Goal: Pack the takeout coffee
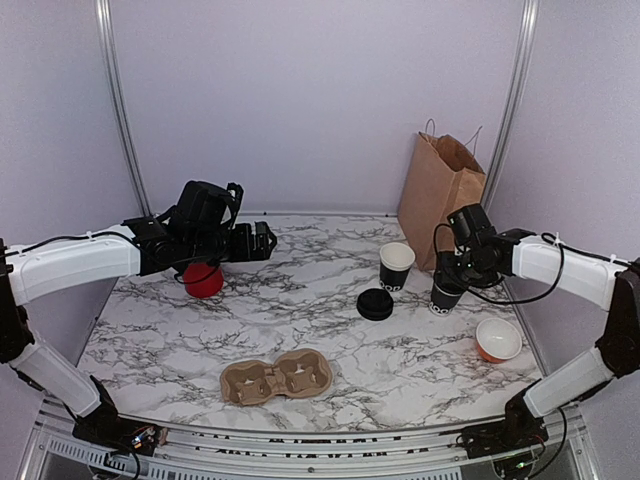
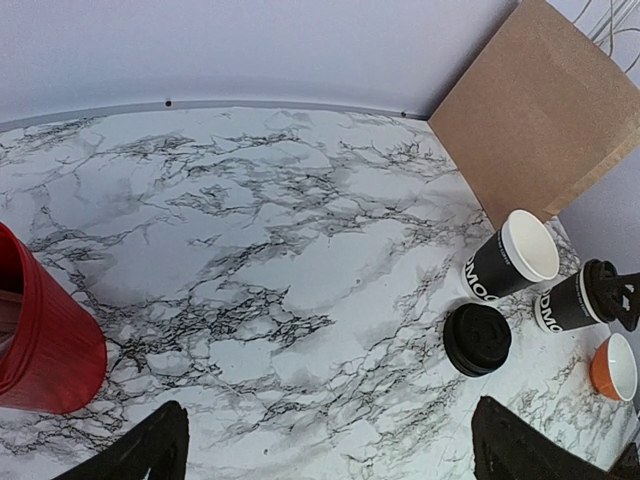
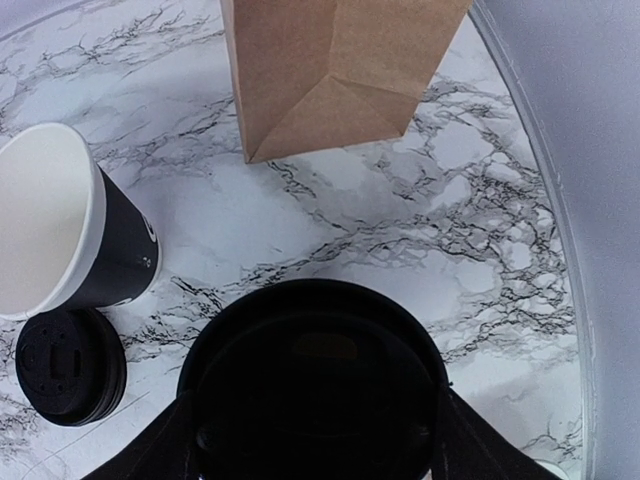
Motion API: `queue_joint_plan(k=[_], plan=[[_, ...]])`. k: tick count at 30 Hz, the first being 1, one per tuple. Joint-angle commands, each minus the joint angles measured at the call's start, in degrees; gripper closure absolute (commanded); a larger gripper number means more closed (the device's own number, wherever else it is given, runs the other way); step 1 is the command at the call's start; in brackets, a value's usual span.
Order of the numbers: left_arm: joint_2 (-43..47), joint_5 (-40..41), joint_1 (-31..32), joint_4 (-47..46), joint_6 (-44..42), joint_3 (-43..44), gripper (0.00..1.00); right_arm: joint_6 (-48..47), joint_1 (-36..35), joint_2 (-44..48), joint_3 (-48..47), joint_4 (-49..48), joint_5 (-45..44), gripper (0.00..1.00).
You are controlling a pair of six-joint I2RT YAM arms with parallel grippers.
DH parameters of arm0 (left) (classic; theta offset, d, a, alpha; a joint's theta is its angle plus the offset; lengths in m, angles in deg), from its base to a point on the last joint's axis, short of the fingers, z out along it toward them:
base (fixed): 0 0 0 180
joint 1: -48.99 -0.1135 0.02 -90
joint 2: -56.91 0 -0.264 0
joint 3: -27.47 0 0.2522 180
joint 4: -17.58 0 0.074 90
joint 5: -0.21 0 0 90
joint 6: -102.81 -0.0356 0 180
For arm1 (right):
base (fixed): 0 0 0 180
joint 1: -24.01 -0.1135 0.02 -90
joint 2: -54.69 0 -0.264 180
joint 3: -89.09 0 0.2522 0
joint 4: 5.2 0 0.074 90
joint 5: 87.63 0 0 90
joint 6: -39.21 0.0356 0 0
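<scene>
The takeout coffee [image 1: 444,294] is a small black cup with white print and a black lid [image 3: 315,370], standing on the marble table [image 1: 300,320] at the right. My right gripper [image 1: 453,272] is opening around it from above, and its fingers [image 3: 478,448] are on both sides of the lid. In the left wrist view the same cup [image 2: 562,307] stands at the far right. My left gripper [image 2: 335,452] hangs open over bare marble at the left, above the red cup [image 1: 204,281], with nothing between its fingers [image 2: 150,450].
An open black cup [image 1: 396,266] with no lid stands left of the lidded one, and a loose black lid [image 1: 375,304] lies in front of it. A brown paper bag [image 1: 440,193] stands behind. An orange bowl [image 1: 497,340] sits near the right edge. A cardboard cup carrier [image 1: 276,380] lies near the front.
</scene>
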State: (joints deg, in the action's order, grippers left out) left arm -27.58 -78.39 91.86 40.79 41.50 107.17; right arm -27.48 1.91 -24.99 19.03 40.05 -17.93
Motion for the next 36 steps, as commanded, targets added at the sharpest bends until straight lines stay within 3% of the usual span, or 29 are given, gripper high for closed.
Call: queue_joint_plan(k=[1,13,36], plan=[[1.4,-0.3,-0.2,-0.1,-0.1,-0.3,0.01,-0.3,0.4,-0.6,0.0,-1.5,0.7,0.25],[2.0,-0.1,-0.2,-0.1,0.0,-0.7,0.01,-0.5,0.4,-0.8,-1.2,-0.7,1.0,0.10],[3.6,-0.7,-0.2,-0.1,-0.4,0.3,0.01,-2.4,0.4,3.1,-5.6,2.7,-0.4,0.04]])
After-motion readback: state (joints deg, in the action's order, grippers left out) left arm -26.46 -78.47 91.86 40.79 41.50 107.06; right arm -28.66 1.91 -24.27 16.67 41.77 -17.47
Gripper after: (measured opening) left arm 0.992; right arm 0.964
